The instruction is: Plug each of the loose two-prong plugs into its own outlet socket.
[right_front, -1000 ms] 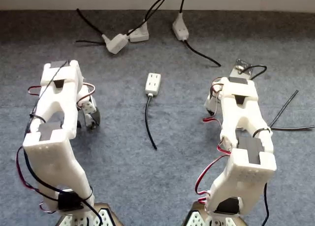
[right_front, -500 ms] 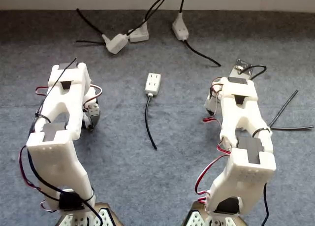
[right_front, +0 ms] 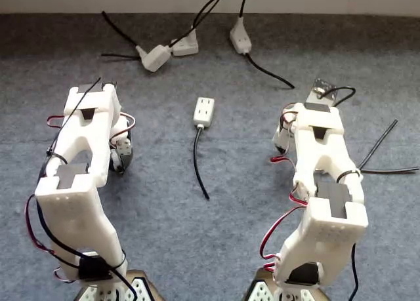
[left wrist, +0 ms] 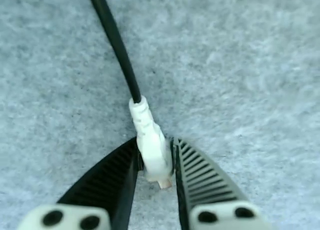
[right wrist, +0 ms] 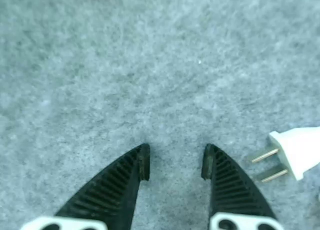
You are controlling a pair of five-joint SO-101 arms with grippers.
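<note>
Logged over the last second: a slight swing of the left arm (right_front: 82, 150) toward the table's middle, then near stillness through the final half. No shift in the right arm (right_front: 325, 176), the outlet strip (right_front: 204, 111) or the three corded plugs (right_front: 155, 57) at the far edge. Judged as the opening of a carry toward the strip; nothing seated in a socket yet.

Left wrist view: left tool (left wrist: 156, 149) clenched on a white plug (left wrist: 151, 150), black cable (left wrist: 115, 39) trailing away over the grey table (left wrist: 240, 64). From above, grasp masked by the arm's own body; tool placed well to the left of the strip.

Right wrist view: right tool (right wrist: 176, 162) released, holding nothing, a loose two-prong plug (right wrist: 295, 155) lying just beside one finger, prongs aimed toward it. From above, a small pale piece (right_front: 321, 88) with a dark lead just past the right arm's far end; possibly the same plug, cannot tell.
</note>
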